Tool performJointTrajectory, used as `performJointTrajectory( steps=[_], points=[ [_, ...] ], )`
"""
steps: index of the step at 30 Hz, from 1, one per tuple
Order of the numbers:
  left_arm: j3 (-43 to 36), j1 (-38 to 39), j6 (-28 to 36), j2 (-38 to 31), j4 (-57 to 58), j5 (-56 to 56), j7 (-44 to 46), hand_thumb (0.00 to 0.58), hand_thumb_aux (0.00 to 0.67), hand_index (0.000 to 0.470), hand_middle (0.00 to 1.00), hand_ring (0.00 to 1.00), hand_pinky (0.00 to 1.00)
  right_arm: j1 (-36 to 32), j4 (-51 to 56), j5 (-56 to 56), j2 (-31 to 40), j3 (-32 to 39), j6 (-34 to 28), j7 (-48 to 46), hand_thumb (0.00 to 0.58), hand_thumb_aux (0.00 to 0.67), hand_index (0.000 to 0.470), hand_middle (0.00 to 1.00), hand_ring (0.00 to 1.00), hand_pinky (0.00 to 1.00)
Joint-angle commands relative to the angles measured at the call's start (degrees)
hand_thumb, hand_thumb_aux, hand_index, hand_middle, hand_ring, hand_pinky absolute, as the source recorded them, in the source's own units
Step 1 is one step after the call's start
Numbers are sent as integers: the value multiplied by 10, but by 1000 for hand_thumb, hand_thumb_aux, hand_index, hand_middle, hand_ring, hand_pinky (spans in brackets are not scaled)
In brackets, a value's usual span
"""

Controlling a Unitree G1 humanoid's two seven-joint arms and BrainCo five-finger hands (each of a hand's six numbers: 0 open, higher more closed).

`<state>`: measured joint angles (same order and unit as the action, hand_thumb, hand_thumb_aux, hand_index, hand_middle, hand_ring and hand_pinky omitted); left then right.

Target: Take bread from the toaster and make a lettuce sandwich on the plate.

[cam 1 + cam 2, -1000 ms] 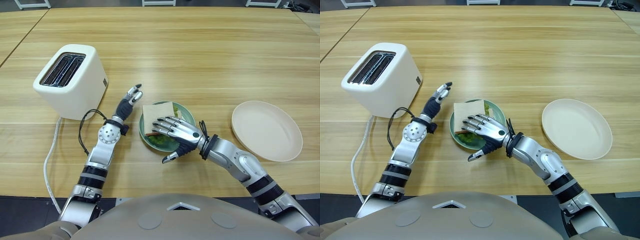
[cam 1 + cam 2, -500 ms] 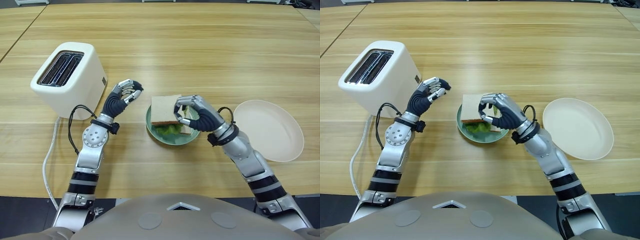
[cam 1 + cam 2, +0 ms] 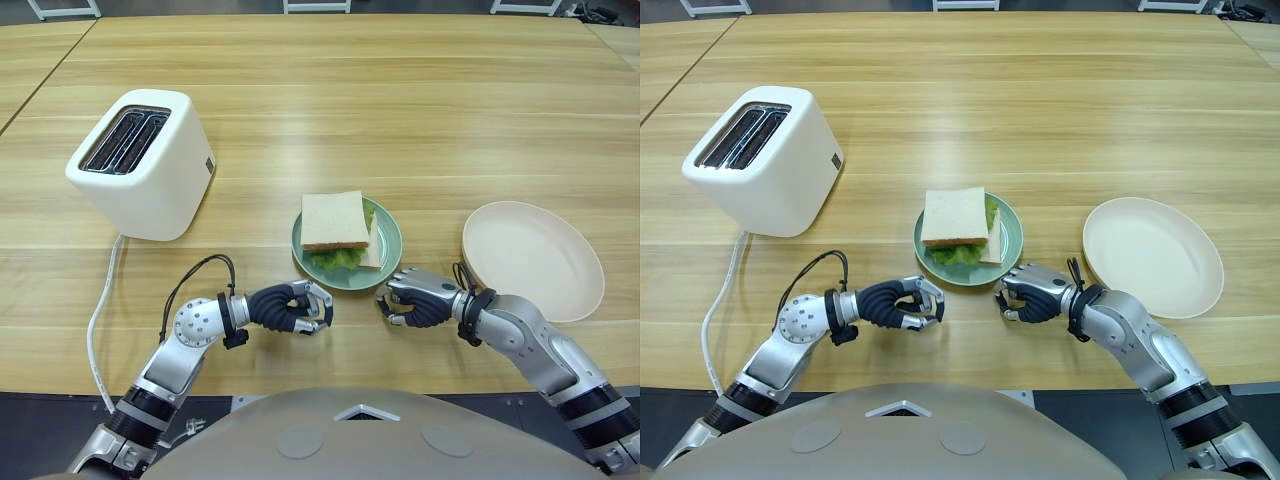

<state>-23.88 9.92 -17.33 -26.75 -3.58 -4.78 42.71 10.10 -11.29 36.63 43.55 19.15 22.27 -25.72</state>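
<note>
Left eye view takes in the long pale wooden table (image 3: 420, 110), and on it, well off to the robot's left, the boxy cream two-slot toaster (image 3: 140, 165). Its slots look dark, with no bread standing up out of them, and its white cable (image 3: 100, 320) trails toward the near edge.

On the right lies a shallow cream round plate (image 3: 535, 260), bare. Between the two, near the middle, sits the small round green plate (image 3: 388, 240), and the sandwich is on it. A square white top slice of bread (image 3: 334, 220) lies over leafy green lettuce (image 3: 335, 259), and the edge of a lower slice of bread (image 3: 372, 255) peeks out to the right.

Just in front of the green plate, the left hand (image 3: 295, 307) and the right hand (image 3: 415, 298) face each other low over the table. Both have their fingers curled in and neither grips anything or touches the plate.

By the look of it, the stacking is done and the task is at its close. The top slice sits skewed off the lower one. The next move, if any, would be a light nudge to square it without dragging the lettuce out. Otherwise the hands need only keep clear of the plate.
</note>
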Motion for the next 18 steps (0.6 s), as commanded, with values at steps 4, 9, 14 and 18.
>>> performJointTrajectory(
  steps=[4, 9, 14, 18],
  points=[
    [-36, -43, -6, 0, 115, -155, -96, 580, 670, 470, 1000, 1000, 1000, -73, 116, 82, -71, 70, 61, 102, 580, 670, 470, 1000, 1000, 1000],
    [-38, -75, 33, 19, 170, -209, -175, 580, 670, 470, 1000, 1000, 1000, -109, 186, 92, -91, 72, 91, 176, 580, 670, 470, 1000, 1000, 1000],
    [-42, -99, 65, 41, 212, -241, -239, 580, 670, 470, 1000, 1000, 1000, -156, 235, 128, -113, 71, 91, 264, 580, 670, 470, 1000, 1000, 1000],
    [-42, -109, 65, 47, 231, -243, -257, 580, 670, 470, 1000, 1000, 1000, -187, 271, 140, -127, 70, 95, 317, 580, 670, 470, 1000, 1000, 1000]
  ],
)
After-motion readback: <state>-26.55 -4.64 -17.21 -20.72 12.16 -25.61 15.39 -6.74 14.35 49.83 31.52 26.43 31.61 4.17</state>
